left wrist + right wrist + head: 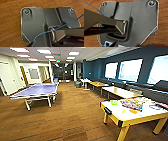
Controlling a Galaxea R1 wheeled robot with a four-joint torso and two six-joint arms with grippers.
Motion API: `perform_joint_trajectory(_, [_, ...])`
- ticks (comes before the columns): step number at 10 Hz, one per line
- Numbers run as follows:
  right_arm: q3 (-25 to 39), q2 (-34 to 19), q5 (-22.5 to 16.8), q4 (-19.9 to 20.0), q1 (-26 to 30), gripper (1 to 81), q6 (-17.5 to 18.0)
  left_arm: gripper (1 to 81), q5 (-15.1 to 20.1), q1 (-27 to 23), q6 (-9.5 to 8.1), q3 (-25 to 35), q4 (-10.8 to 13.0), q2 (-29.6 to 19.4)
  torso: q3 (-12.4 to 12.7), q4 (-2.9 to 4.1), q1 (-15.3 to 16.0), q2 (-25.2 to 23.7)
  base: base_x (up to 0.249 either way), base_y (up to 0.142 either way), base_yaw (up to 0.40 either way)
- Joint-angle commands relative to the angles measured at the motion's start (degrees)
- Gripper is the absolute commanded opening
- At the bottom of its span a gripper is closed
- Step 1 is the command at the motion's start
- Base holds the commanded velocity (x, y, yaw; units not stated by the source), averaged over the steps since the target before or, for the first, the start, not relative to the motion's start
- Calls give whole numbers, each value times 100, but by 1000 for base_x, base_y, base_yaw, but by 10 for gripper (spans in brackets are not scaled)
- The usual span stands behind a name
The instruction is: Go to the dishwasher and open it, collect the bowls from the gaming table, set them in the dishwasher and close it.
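We see the gaming table [140, 115] ahead to our right, its long axis running away rightward, a green bowl [114, 102] near its closest end; the right arm should be nearer, though we cannot tell either claw's state

At lower right we note the gaming table [117, 117], carrying a lime green bowl [114, 102], a colourful board [132, 104] and an orange disc [133, 111].

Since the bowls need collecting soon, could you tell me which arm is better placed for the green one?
Probably the right: the gaming table stands to the right of the head view, with the green bowl near its far left corner. Both wrist views show floor, so neither arm is near it yet.
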Motion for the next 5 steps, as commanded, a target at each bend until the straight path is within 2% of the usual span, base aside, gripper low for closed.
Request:
perform_joint_trajectory(1, [21, 26, -260, -9, 267, 811, -9, 811, 298, -273, 28, -11, -2, 15, 0, 0, 0, 0, 0, 0, -217])
perform_joint_trajectory(5, [21, 35, -260, -9, 266, 811, -9, 811, 298, -281, 28, -21, -2, 15, 0, 0, -2, 0, 0, 0, -325])
